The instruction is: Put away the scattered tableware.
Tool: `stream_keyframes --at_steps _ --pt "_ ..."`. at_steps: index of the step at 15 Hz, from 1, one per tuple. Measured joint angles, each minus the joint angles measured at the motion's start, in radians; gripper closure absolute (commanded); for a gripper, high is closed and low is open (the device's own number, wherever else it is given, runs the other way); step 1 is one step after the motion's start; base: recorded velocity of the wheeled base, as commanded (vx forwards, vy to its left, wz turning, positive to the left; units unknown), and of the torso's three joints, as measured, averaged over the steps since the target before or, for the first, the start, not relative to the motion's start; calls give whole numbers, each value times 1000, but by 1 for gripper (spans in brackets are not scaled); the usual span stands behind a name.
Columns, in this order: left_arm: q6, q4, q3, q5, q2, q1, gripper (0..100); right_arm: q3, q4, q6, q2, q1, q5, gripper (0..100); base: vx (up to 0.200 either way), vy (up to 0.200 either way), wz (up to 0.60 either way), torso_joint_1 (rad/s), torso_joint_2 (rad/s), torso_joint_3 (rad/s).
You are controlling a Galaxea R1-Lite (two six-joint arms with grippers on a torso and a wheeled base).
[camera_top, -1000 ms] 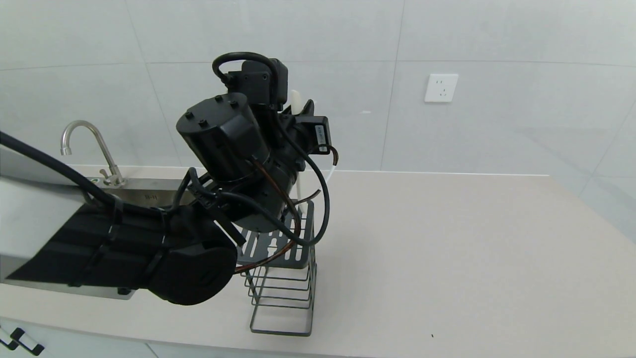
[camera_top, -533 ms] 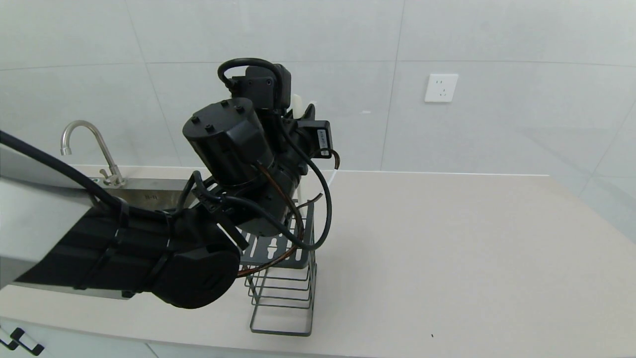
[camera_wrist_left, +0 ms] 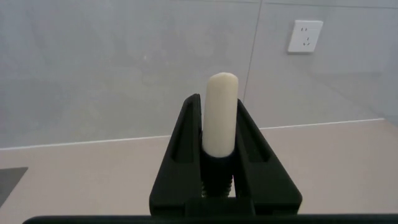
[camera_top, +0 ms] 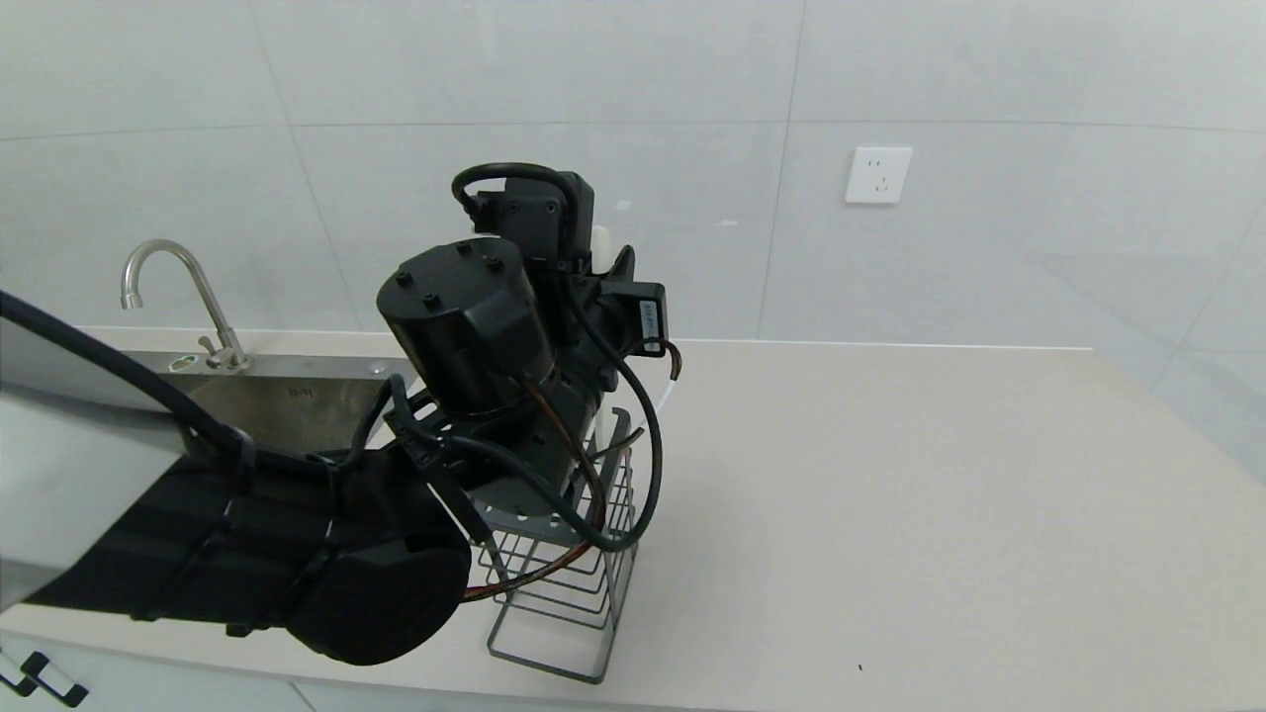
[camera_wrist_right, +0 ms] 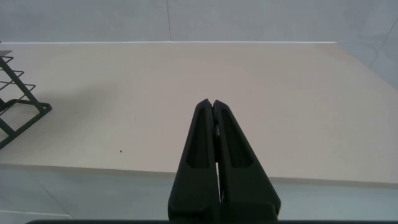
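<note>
The left pincer (camera_wrist_left: pixel 219 102) is clamped on one white-handled utensil (camera_wrist_left: pixel 222 115). The utensil's long axis stands upright with the rounded handle end on top, and its working end is hidden behind the wrist. One wire rack (camera_top: pixel 564 613) sits directly beneath it, near the worktop's (camera_top: pixel 890 494) front edge and just beside the sink (camera_top: pixel 287 405). The coming move looks like a straight drop into the rack, with the shaft kept vertical. The left arm is plainly the nearer one. The right pincer (camera_wrist_right: pixel 214 106) has its fingers pressed together and holds nothing. It hangs over the front edge, well apart from the rack. Count: one utensil, one rack.
</note>
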Motion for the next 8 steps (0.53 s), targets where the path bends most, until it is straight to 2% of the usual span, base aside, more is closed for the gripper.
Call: stream_keyframes --at_steps 4,8 --pt "-43 -5 9 -8 14 18 100 0 0 0 0 0 0 100 0 0 0 0 0 0" --pt "-43 -53 37 -12 37 25 100 0 -1 0 0 0 1 100 0 0 0 0 0 0"
